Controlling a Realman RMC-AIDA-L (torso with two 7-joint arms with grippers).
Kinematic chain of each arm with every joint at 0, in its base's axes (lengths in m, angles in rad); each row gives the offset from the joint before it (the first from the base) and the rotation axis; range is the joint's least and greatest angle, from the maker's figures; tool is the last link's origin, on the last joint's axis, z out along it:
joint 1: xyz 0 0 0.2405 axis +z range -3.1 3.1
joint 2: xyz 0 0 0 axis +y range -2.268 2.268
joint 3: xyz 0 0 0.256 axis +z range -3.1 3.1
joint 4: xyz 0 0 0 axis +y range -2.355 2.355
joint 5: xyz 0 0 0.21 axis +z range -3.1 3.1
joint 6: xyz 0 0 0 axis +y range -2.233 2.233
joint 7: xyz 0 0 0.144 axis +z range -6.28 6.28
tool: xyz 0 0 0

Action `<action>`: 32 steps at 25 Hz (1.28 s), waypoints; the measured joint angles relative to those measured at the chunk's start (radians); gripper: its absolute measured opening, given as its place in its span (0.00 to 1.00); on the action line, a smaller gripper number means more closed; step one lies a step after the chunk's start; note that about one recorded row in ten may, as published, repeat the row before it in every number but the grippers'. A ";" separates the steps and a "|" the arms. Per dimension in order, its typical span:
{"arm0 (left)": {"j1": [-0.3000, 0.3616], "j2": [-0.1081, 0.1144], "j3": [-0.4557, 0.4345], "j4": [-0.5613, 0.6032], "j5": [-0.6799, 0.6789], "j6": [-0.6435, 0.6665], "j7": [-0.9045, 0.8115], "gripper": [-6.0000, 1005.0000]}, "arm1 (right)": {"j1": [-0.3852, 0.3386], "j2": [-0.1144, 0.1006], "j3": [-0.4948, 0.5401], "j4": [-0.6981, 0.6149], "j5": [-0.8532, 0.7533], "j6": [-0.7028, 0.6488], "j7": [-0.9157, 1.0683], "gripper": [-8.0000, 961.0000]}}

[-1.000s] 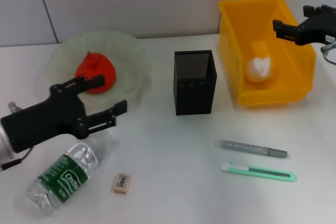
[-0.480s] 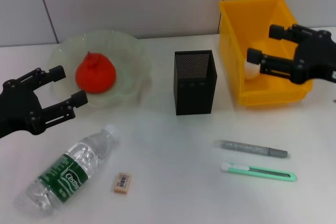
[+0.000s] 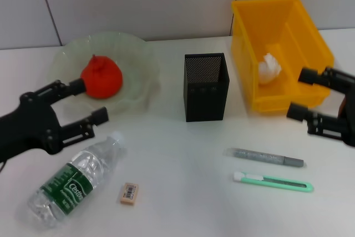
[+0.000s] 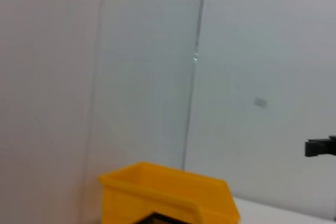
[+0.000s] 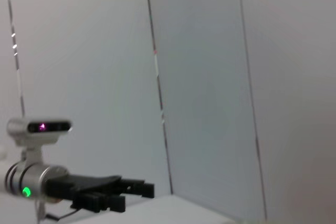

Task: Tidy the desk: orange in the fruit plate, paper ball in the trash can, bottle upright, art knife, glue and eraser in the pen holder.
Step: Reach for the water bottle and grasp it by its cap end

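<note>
So the first two jobs look done from here: the orange (image 3: 101,77) sits in the fruit plate (image 3: 140,59) and the paper ball (image 3: 269,68) is down in the yellow bin (image 3: 310,43).

What's left for you is the bottle (image 3: 74,180), lying on its side near the front left, the eraser (image 3: 128,193) just beside it, and the glue pen (image 3: 267,157) and the art knife (image 3: 273,181) lying side by side at front right. The black mesh pen holder (image 3: 205,86) in the middle has nothing poking out of it.

Your left gripper (image 3: 83,109) hangs between the plate and the bottle cap, spread wide and empty. Your right gripper (image 3: 308,94) is in front of the bin, also spread and carrying nothing.

Compared with half a second back, the right one has moved out of the bin area toward the pens, and the left has slid closer to the bottle.

My guess: next you come down on the bottle near its neck and tip it up. It's round, so it may roll.
</note>
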 joint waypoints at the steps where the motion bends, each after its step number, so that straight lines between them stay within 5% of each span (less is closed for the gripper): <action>1: -0.001 -0.007 0.000 0.008 0.022 0.005 0.002 0.80 | 0.000 0.000 0.007 -0.007 -0.018 -0.010 -0.008 0.82; 4: -0.007 -0.023 0.013 0.043 0.072 0.007 -0.005 0.80 | -0.004 0.001 0.009 -0.037 -0.080 -0.023 -0.037 0.82; 17: -0.022 -0.025 0.190 0.209 0.243 -0.248 -0.298 0.80 | -0.006 -0.001 0.014 -0.078 -0.094 -0.054 -0.050 0.82; 21: -0.022 -0.025 0.223 0.373 0.389 -0.311 -0.548 0.80 | -0.009 0.001 0.018 -0.081 -0.101 -0.055 -0.051 0.82; 22: -0.025 -0.025 0.263 0.474 0.539 -0.346 -0.725 0.80 | -0.011 0.001 0.020 -0.082 -0.102 -0.056 -0.053 0.82; 27: -0.036 -0.025 0.315 0.544 0.678 -0.354 -0.884 0.79 | -0.008 0.001 0.021 -0.099 -0.103 -0.045 -0.054 0.82; 32: -0.067 -0.028 0.506 0.707 0.987 -0.365 -1.180 0.79 | 0.005 0.000 0.021 -0.116 -0.103 -0.042 -0.055 0.82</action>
